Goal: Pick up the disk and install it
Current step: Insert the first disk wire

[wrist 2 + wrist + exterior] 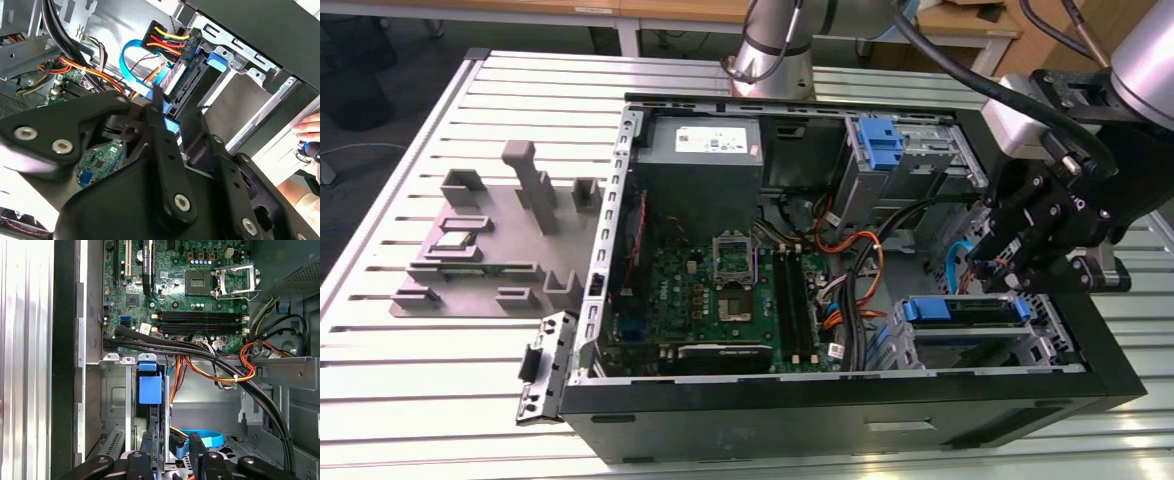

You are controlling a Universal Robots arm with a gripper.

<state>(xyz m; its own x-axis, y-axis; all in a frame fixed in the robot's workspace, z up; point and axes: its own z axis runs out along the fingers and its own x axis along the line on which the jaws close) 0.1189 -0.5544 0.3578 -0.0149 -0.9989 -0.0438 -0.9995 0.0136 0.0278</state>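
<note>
Gripper [1003, 262] hangs inside the open computer case [720, 420] at the exterior view's right, fingers [196, 452] open at the disk [151, 410], which stands on edge in the drive cage [974, 335], long axis running down into it.

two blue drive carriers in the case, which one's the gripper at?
The gripper hangs over the blue carrier at the case's front lower bay, not the blue carrier by the power supply.

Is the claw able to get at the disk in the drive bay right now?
Probably yes: the claw sits right at the disk, which stands on edge in the open bay, though cables crowd close beside it.
</note>
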